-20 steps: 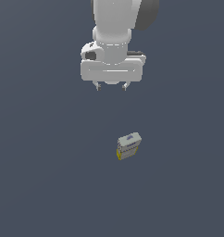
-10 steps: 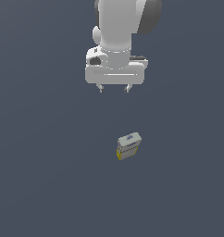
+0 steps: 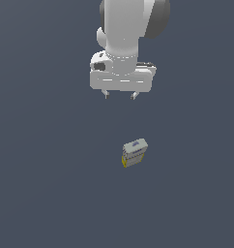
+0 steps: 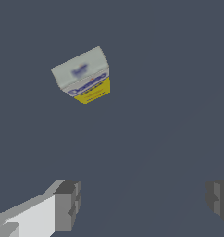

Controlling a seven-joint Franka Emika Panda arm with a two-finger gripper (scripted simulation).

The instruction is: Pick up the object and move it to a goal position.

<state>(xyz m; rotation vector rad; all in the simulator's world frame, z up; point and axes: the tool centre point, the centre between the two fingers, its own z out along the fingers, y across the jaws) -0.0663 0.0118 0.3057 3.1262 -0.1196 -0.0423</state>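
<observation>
Fingers (image 4: pixel 65 206) spread wide, nothing between them; wrist view shows the two dark grey pads well apart with only bare floor in the gap. White Panda gripper (image 3: pixel 120 96) hangs from the white arm (image 3: pixel 128 29) with its short fingertips pointing down, clear of everything. Small grey-beige rectangular box with yellow edging (image 3: pixel 134 153) lies on the flat dark grey-blue floor (image 3: pixel 41 184), nearer the camera than the gripper and slightly toward the exterior view's right, well apart from it. Box sits a bit skewed, pale top face up with a blurry blue-purple mark, yellow showing along one lower side. Wrist view has the same box (image 4: pixel 82 75) ahead of the fingertips, untouched.
</observation>
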